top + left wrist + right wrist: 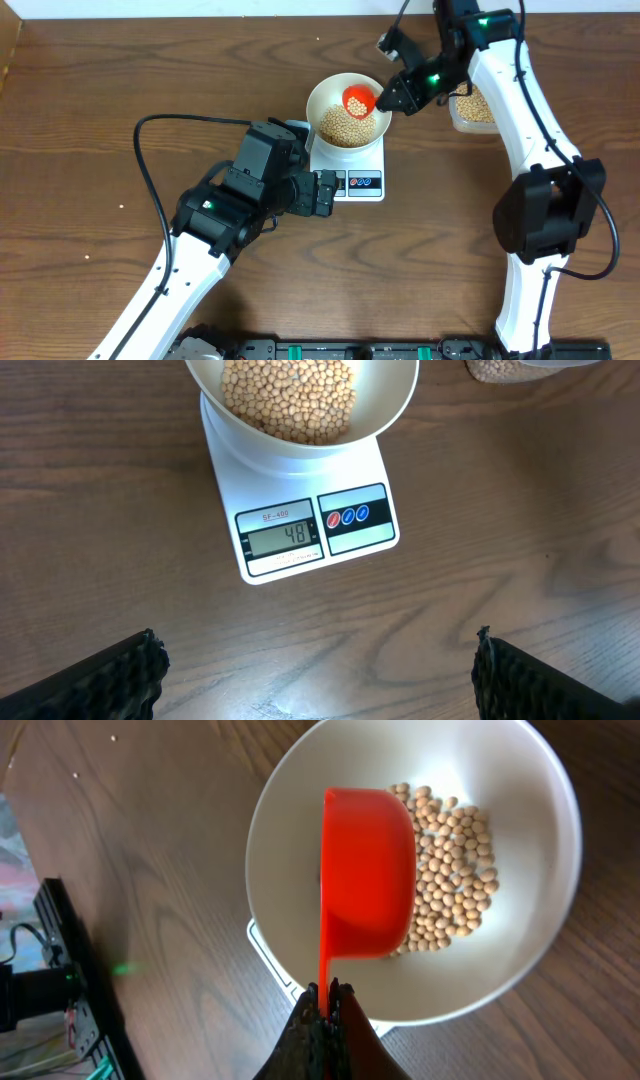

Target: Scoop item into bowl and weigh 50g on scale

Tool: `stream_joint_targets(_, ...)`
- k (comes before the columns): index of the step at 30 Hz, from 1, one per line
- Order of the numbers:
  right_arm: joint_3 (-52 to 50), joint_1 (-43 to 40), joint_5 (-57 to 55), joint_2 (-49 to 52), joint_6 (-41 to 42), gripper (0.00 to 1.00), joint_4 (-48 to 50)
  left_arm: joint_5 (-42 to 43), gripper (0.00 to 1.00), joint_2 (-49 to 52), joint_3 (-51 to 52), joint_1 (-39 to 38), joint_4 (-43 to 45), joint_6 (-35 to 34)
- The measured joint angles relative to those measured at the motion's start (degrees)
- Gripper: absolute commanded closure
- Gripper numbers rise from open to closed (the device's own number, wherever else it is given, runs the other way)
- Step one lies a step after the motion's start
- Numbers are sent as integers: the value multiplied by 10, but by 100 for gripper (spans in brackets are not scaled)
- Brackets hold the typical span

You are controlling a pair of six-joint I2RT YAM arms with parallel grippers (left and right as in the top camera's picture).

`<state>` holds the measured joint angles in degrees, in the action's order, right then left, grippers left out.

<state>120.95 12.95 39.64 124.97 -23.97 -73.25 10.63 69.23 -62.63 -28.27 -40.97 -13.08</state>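
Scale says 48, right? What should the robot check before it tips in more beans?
1. Bowl sits on the scale: ok.
2. Display reads 48, just short of 50: not ok.
3. Scoop is over the bowl: ok.
4. Right gripper is shut on the scoop's handle: ok.
5. Left gripper is open and apart from the scale: ok.
6. Beans in the scoop to tip: ok, a few show from overhead.
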Motion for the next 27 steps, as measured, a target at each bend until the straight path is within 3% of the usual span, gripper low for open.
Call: stream_joint_targets(27,0,33,-106,0,-19,99,27,0,0,0,0,0,0,0)
